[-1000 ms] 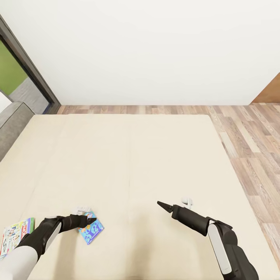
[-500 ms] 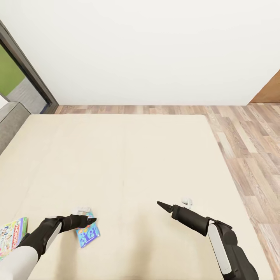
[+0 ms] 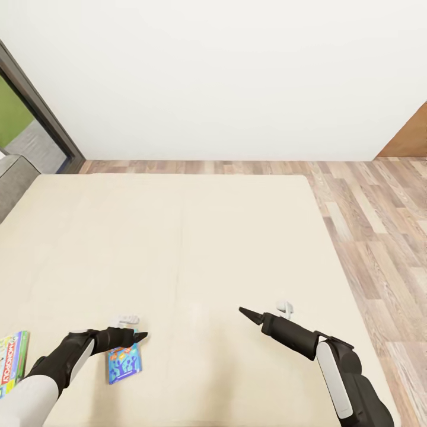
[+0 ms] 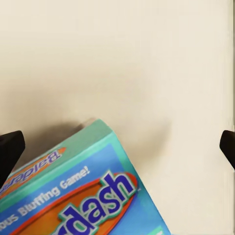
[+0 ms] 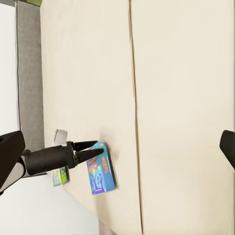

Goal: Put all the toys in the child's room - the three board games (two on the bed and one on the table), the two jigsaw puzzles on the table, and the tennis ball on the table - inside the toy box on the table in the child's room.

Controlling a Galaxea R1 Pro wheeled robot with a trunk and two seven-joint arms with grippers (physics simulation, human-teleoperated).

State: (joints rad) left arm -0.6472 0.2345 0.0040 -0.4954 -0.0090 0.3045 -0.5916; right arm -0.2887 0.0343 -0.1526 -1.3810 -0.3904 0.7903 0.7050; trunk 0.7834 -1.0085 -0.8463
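Note:
A blue board game box lies flat on the cream bed, just below and behind my left gripper. In the left wrist view the box's teal-edged corner sits under the gripper, whose fingertips stand wide apart and open with nothing between them. A second, colourful board game lies at the bed's left edge. My right gripper hovers open over bare bedding. The right wrist view looks across at the blue box and the left arm.
Wood floor runs along the bed's right side and far end. A white wall stands behind, a dark door frame at the left, a grey upholstered edge beside it, and brown furniture at the far right.
The camera has swung, so the bed and both games slid left in the picture and the blue box looks turned. Both arms keep the same pose, grippers still open.

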